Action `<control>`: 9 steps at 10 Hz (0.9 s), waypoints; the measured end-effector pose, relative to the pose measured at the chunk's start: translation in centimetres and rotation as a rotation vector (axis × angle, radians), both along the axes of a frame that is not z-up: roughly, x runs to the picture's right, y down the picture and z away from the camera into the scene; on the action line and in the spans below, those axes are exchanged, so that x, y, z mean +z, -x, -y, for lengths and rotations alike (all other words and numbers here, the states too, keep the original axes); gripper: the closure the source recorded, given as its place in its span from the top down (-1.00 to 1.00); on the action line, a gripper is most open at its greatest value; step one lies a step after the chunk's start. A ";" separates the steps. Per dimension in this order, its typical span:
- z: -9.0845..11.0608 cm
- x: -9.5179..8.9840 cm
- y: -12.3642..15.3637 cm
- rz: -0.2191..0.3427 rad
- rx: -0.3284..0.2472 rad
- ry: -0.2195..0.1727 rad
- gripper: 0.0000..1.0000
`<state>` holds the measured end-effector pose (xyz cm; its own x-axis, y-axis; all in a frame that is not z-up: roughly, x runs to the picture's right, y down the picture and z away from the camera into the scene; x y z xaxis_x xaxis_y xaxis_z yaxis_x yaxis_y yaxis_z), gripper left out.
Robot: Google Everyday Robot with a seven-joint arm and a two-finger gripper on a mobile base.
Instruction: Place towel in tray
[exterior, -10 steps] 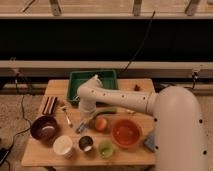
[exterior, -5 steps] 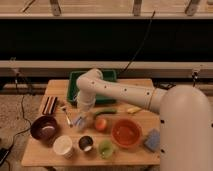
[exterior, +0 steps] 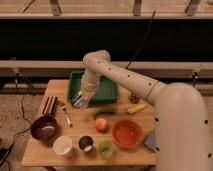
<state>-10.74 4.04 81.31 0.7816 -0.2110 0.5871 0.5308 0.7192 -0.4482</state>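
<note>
My gripper (exterior: 83,98) hangs over the table just off the front left corner of the dark green tray (exterior: 111,90). It is shut on the towel (exterior: 80,103), a small pale blue-grey cloth that dangles from the fingertips above the wood. The white arm arches up over the tray and hides part of its left side. I see nothing lying in the part of the tray that shows.
Around the wooden table (exterior: 45,155) stand a dark purple bowl (exterior: 44,127), a white cup (exterior: 63,146), a dark cup (exterior: 86,143), a green cup (exterior: 105,148) and an orange bowl (exterior: 126,132). An orange fruit (exterior: 101,124), cucumber (exterior: 106,112), banana (exterior: 136,107) and spoon (exterior: 66,115) lie mid-table.
The arm has swung up and back from the table's middle toward the tray's front left corner, carrying the towel with it.
</note>
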 end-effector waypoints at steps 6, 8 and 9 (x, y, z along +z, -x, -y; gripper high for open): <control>1.3 0.4 -0.8 -0.024 0.027 -0.017 -1.00; 3.3 1.7 -3.4 -0.065 0.073 -0.054 -1.00; 4.4 2.5 -4.9 -0.079 0.094 -0.072 -1.00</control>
<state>-5.84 -0.35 83.80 0.8430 -0.1741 0.5089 0.4246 0.7961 -0.4312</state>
